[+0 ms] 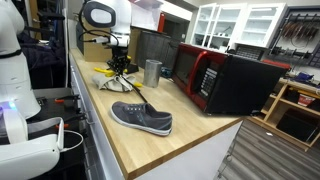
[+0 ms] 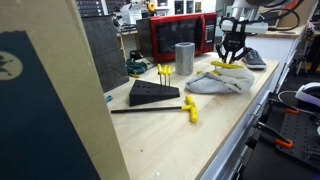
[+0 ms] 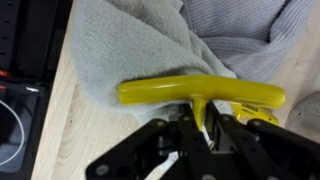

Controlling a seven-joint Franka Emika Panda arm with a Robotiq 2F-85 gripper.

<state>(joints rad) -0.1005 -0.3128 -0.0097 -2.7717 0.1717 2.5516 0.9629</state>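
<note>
My gripper [image 3: 205,125] is shut on the thin stem of a yellow T-handle tool [image 3: 200,92], whose crossbar lies across the view just beyond the fingers. Under it lies a crumpled grey cloth [image 3: 140,45] on the wooden counter [image 3: 70,120]. Part of another yellow handle [image 3: 255,112] shows to the right. In both exterior views the gripper [image 1: 120,62] [image 2: 234,58] hangs low over the cloth [image 1: 118,82] [image 2: 222,82], with yellow handles at the cloth [image 2: 225,66].
A grey shoe [image 1: 142,118] [image 2: 253,58] lies on the counter. A metal cup [image 1: 152,72] [image 2: 184,57] stands beside a red microwave [image 1: 215,78]. A black wedge stand [image 2: 153,94] holds yellow-handled tools; another T-handle tool [image 2: 190,110] lies in front of it.
</note>
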